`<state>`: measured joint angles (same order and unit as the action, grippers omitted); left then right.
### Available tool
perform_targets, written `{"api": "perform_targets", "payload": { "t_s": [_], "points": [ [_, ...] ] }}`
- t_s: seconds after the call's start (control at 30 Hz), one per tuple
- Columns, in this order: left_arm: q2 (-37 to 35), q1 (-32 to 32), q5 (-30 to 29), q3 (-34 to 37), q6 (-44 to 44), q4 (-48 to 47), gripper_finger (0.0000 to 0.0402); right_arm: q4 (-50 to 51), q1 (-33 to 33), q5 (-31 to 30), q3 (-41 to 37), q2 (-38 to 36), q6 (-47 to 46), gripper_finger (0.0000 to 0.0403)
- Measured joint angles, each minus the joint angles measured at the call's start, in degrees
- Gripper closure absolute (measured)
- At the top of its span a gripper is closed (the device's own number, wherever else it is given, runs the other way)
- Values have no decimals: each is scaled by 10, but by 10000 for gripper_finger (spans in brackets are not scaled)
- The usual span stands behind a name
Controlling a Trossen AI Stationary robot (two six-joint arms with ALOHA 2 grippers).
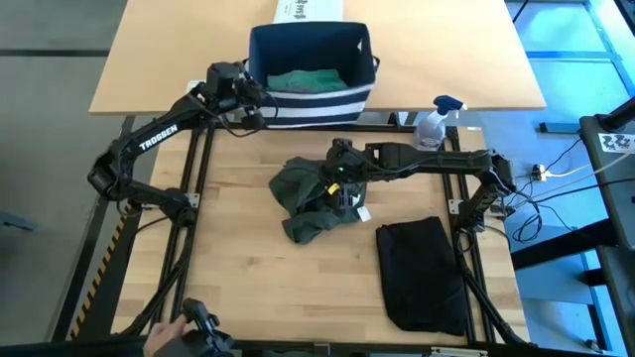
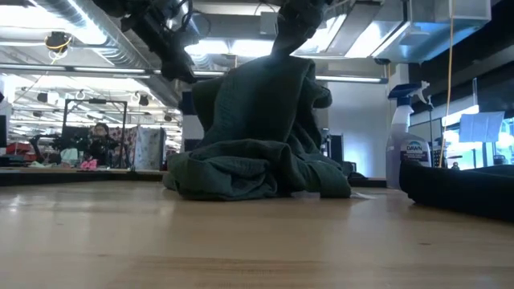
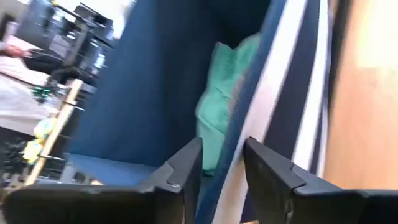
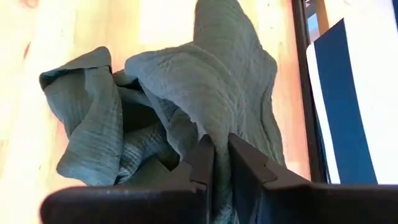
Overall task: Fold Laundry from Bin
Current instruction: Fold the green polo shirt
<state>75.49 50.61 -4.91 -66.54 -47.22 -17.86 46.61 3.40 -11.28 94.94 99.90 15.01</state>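
While the right hand [image 4: 221, 163] pinches the dark green garment [image 1: 316, 198] at the tabletop's [image 1: 248, 268] centre, the bin [image 1: 312, 61] at twelve o'clock holds a teal-green garment [image 1: 306, 80]; the left hand [image 3: 221, 168], partly open, straddles its wall. A black garment [image 1: 422, 270] lies at four o'clock, a spray bottle [image 1: 434, 122] at two.

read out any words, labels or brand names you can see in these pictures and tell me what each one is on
"TROSSEN": white letters on the left arm, high view.
White printed box behind the bin: dark print, cut off and too small to read.
Spray bottle label, low view: blurred, unreadable.
Nothing else legible.
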Motion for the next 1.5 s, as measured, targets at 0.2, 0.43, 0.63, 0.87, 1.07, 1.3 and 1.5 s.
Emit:
{"api": "perform_targets", "payload": {
  "t_s": [0.2,0.43,0.63,0.87,1.07,1.3,1.5],
  "points": [
    [-1,0,4,-49,1,-10,264,0,0,-38,0,0,0,361],
    [-1,-1,14,-99,38,-48,216,0,0,-43,0,0,3,361],
    [-6,-61,41,-145,130,-141,187,-2,0,-97,0,-3,22,361],
    [-32,-219,-53,-130,159,-178,224,-60,47,-75,0,-41,34,361],
    [-40,-355,-130,-87,214,-178,255,-62,139,-3,0,-56,14,361],
    [-40,-474,-174,4,291,-154,265,-33,148,23,1,-74,-1,334],
    [-37,-535,-151,129,336,-54,266,7,65,58,-16,-74,-54,312]
  ]
}}
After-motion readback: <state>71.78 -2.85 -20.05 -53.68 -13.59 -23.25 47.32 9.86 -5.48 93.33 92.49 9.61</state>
